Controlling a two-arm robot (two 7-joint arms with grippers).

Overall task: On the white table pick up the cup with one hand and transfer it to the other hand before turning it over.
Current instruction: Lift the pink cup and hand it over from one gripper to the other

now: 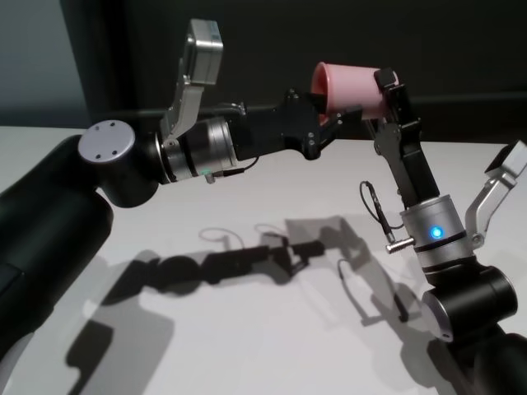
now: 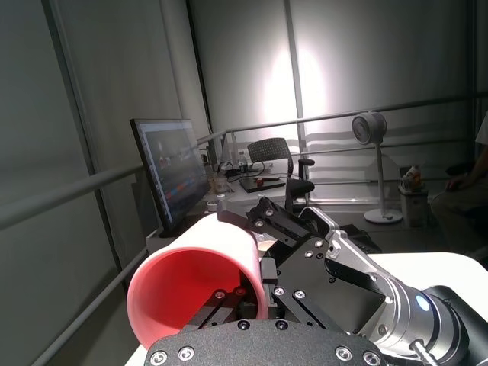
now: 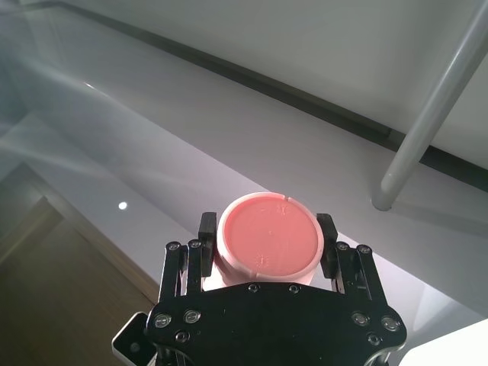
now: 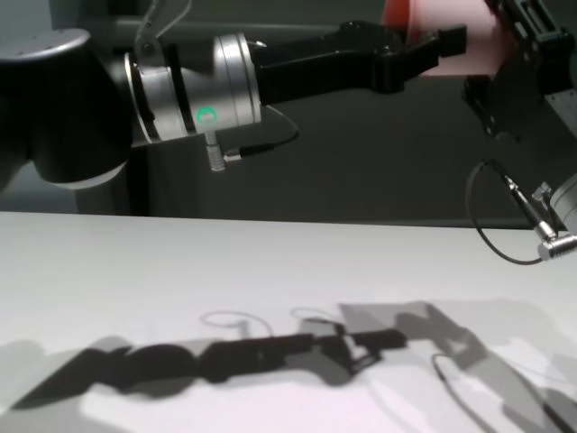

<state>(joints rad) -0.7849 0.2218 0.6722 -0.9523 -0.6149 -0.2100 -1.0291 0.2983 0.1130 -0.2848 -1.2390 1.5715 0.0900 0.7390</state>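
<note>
Head view shows the left end effector (image 1: 317, 123) reaching across, its fingers closed at the cup's (image 1: 350, 89) open end, while the right end effector (image 1: 387, 99) pinches the cup near its base, on its side, high above the table (image 1: 247, 329). Pickup looks done; handover seems underway, with release and turning over left. Nothing blocks them.

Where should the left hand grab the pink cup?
Probably by the wall near the open rim, coming from the left. The cup lies sideways in the air, mouth toward the left gripper, while the right gripper is shut on its base end.
</note>
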